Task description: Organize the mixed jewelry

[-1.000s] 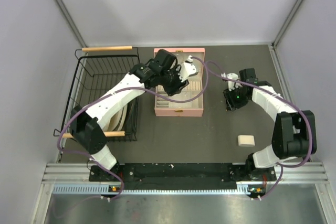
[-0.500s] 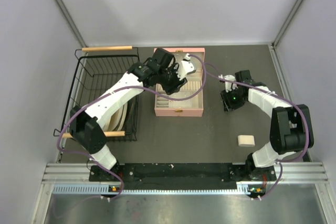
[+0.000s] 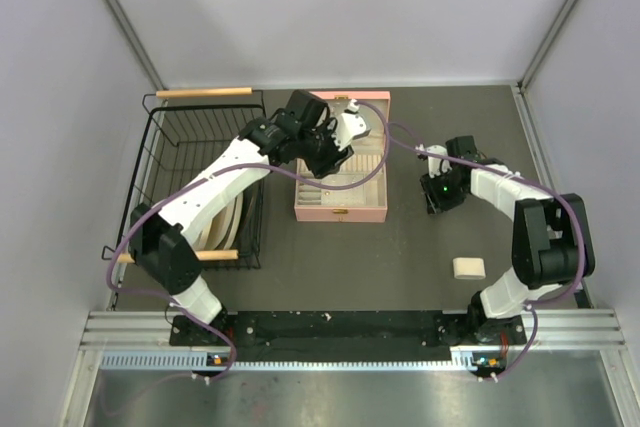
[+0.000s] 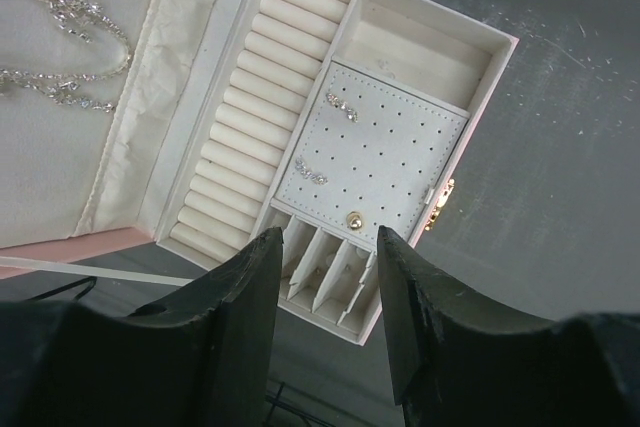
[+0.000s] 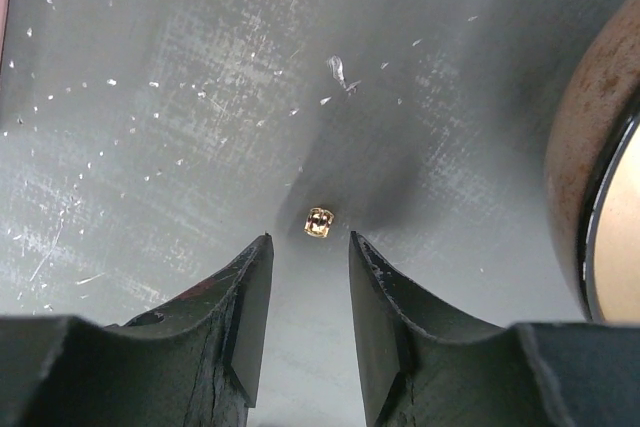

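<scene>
The pink jewelry box [image 3: 340, 209] lies open in the middle of the table. In the left wrist view its lid lining holds thin silvery chains [image 4: 62, 47]. Its perforated panel [image 4: 400, 162] carries small sparkly pieces [image 4: 342, 107]. My left gripper [image 3: 330, 159] hovers over the box, open and empty [image 4: 322, 247]. My right gripper [image 3: 436, 197] is open, low over the dark table right of the box. A tiny golden bead-like bit [image 5: 318, 222] lies on the table just beyond its fingertips [image 5: 308, 242]. A small silvery bit [image 5: 337, 69] lies farther out.
A black wire basket [image 3: 160, 182] with wooden handles and pale round dishes stands at the left. A small beige block [image 3: 468, 268] lies near the right arm's base. A round brown-rimmed object [image 5: 585, 137] sits at the right edge of the right wrist view.
My left gripper has stayed almost still over the open box. My right gripper has come down slightly and is now low over the table.
</scene>
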`<state>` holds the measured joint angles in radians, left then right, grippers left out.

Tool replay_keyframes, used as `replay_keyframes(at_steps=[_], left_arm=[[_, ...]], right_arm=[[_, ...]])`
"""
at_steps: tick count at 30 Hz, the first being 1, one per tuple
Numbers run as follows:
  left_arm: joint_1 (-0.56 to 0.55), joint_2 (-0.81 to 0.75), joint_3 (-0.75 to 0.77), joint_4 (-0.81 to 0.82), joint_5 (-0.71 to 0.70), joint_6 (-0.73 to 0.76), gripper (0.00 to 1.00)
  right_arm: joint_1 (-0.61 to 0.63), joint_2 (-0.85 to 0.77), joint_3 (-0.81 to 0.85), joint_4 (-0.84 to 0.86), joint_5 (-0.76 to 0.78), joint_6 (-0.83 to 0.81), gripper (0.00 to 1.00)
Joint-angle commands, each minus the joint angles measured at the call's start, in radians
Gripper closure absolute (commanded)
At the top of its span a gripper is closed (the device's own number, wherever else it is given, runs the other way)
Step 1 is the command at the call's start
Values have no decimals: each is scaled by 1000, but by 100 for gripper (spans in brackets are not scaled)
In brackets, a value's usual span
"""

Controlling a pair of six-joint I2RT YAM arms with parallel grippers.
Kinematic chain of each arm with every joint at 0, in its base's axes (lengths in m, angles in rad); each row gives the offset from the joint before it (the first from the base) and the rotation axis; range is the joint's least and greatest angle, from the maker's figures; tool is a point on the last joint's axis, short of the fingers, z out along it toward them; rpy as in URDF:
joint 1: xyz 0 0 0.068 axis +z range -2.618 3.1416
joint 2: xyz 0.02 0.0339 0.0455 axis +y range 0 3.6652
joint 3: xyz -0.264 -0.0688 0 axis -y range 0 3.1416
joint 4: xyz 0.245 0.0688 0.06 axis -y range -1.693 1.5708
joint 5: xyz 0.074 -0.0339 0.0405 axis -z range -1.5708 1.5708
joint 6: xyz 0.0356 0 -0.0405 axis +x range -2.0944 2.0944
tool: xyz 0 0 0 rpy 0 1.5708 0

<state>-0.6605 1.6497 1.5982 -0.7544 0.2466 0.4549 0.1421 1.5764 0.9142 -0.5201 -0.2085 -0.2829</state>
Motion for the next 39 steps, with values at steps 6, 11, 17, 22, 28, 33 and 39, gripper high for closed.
replay_keyframes(at_steps=[6,11,17,22,28,33,39], left_arm=[[10,-60,-7,44,22,-1,51],[13,-60,-11,44,23,1,51],[22,-65,-18,44,28,1,51],[30,-73,-26,44,37,1,51],[36,-77,-34,49,45,-2,51],[42,-77,-40,53,49,-4,51],[47,-76,-41,52,52,-2,51]], right_arm=[[17,14,9,40,17,16,66],[24,19,8,43,24,16,68],[27,22,5,46,37,17,71],[30,28,5,48,41,19,73],[36,34,2,49,46,24,75],[42,40,3,51,57,22,78],[45,43,6,55,66,21,83]])
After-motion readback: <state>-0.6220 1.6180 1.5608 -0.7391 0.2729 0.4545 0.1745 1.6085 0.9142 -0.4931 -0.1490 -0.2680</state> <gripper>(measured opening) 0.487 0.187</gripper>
